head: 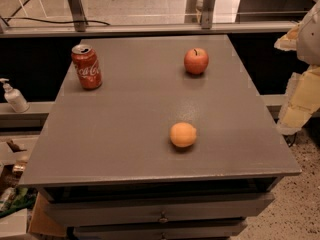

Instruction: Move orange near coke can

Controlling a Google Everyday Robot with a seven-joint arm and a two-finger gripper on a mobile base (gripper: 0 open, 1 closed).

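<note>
The orange (183, 134) is a small round yellow-orange fruit. It lies on the grey table top (125, 124), right of centre and toward the front. The coke can (86, 66) is red with white script and a silver top. It stands upright at the table's far left corner, well apart from the orange. My gripper (303, 79) shows only as pale white and yellowish parts at the right edge of the view. It is beyond the table's right side, far from both things and holding nothing I can see.
A red apple (196, 61) with a dark stem sits at the far right of the table. A white pump bottle (14, 97) stands on a ledge to the left. Drawers (162, 215) are below the front edge. A metal rail (150, 29) runs behind the table.
</note>
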